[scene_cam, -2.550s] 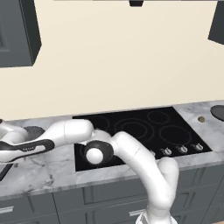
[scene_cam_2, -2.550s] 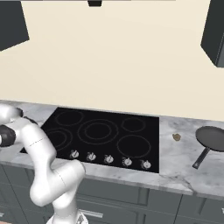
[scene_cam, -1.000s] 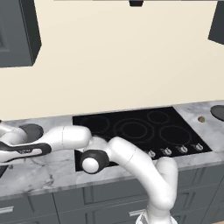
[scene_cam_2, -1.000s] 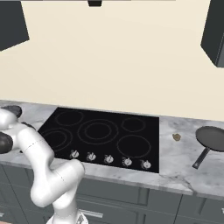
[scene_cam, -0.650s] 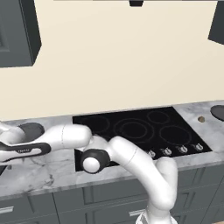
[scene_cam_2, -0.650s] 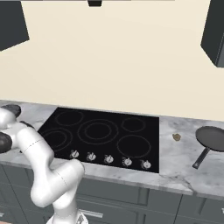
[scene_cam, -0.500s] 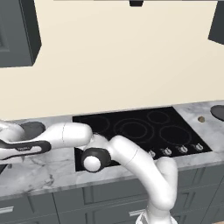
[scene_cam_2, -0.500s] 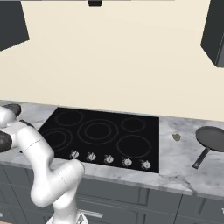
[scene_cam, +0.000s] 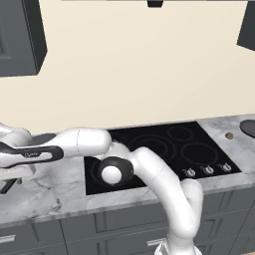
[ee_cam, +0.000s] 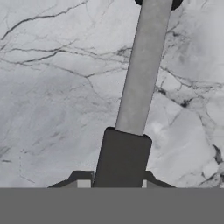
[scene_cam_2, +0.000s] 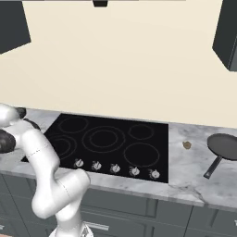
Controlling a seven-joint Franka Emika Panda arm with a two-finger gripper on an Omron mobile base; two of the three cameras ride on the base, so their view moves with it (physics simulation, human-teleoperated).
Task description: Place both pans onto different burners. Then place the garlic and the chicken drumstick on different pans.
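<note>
the arm has swung far out over the counter [scene_cam: 50, 196] left of the cooktop [scene_cam_2: 111, 139], and over the last couple of seconds it has risen a little there. in the hand view the gripper [ee_cam: 118, 186] is now pinched nearly shut around the dark grip end of a pan handle [ee_cam: 142, 74], which runs away over the marble toward the pan's rim at the top edge. so the first pan looks caught and already lifted a little off the counter, though not yet on a burner [scene_cam_2: 104, 139]. the other pan [scene_cam_2: 225, 147] rests well apart on the counter right of the cooktop, with one small tan lump [scene_cam_2: 187, 145] between it and the glass; whether that is the garlic or the drumstick i cannot tell. all burners are bare, so the task has barely begun.
</note>
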